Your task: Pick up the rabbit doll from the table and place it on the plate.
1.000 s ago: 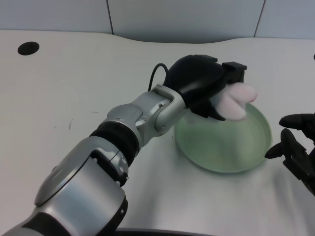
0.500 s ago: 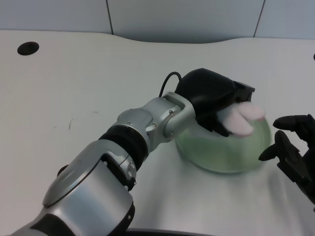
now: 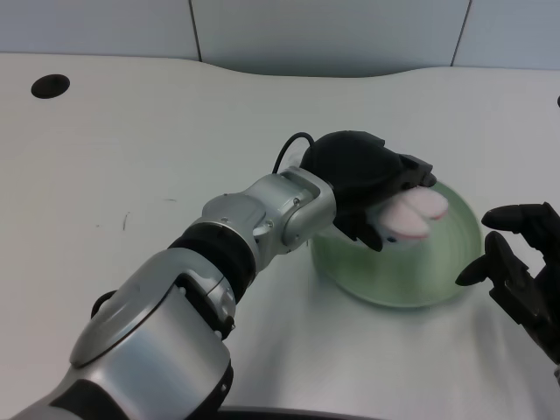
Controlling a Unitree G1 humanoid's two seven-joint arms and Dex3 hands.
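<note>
White rabbit doll with pink ears, translucent green plate, white table.

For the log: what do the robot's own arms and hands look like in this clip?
The left arm is built of rounded silver shells with a black ribbed band between segments and small screws near the wrist. Its left hand is glossy black with a bulky back, and a thin black cable loops out at the wrist. The right hand is black too; its forearm is barely in view.

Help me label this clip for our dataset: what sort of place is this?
Probably a robotics lab or test bench: a bare white table with a cable hole, plain grey wall panels, and only a green plate and a rabbit doll in the left hand.
</note>
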